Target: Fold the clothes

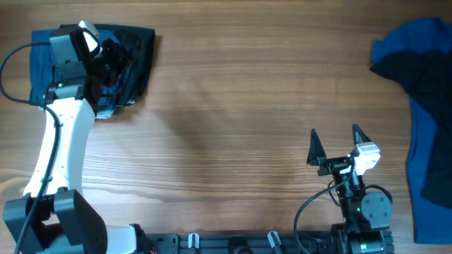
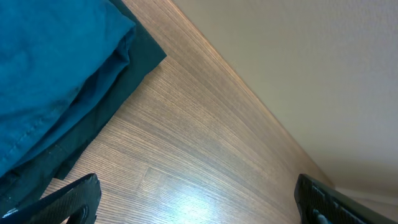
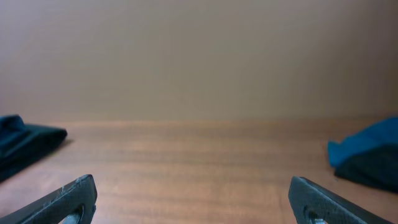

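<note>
Overhead shows rumpled clothes [image 1: 429, 99] far right; left wrist, folded stack [image 2: 56, 74]

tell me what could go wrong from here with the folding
1. The open left tool hovers right by the folded stack; pulling away could snag and rumple it.
2. In the unfolded heap blue and black pieces overlap, so the open right tool might grab two at once.

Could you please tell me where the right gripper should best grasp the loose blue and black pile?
Probably the pile by its blue left edge, coming from the left: that edge lies exposed and faces the open right gripper.
</note>
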